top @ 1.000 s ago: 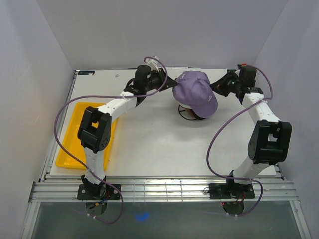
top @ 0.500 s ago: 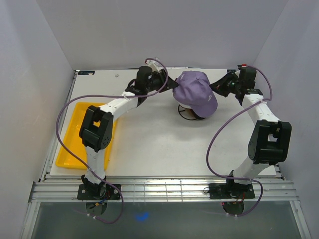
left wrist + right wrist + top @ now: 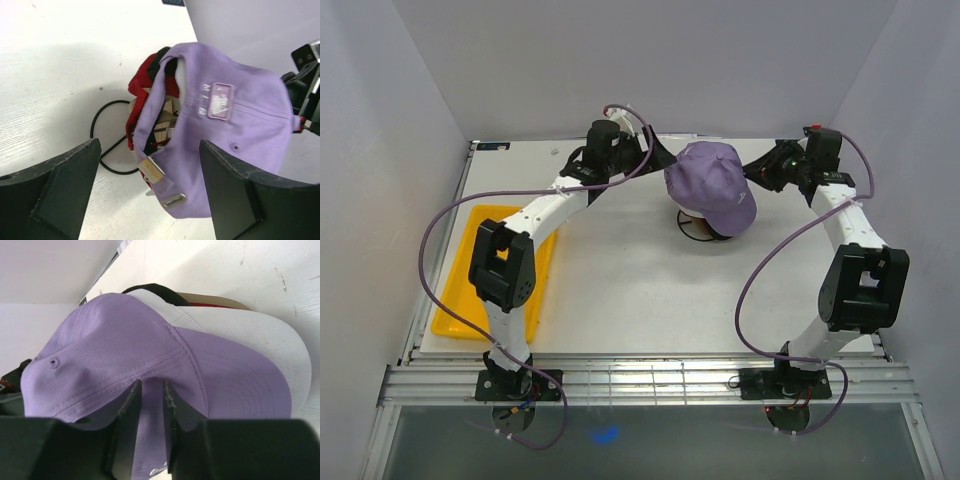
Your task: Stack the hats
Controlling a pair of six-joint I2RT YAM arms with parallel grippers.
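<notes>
The lavender hat (image 3: 710, 183) lies on top of the pile at the back middle of the table. Under it a red hat (image 3: 136, 90), a black one (image 3: 161, 56) and a white brim (image 3: 260, 337) show. My left gripper (image 3: 655, 160) is open just left of the pile; in the left wrist view its fingers (image 3: 55, 192) stand wide either side of the lavender hat's rear strap and buckle (image 3: 172, 201), touching nothing. My right gripper (image 3: 758, 172) is at the pile's right side, its jaws a narrow way apart with a fold of the lavender crown (image 3: 152, 405) between them.
The pile rests on a black wire stand (image 3: 99, 131), whose loops show at its near foot (image 3: 698, 230). A yellow tray (image 3: 470, 270) lies along the table's left edge. Grey walls close in the back and both sides.
My left gripper has opened wide, let go of the lavender hat's back and moved slightly to the left. The right gripper's jaws have parted a little; the hat has settled slightly.
</notes>
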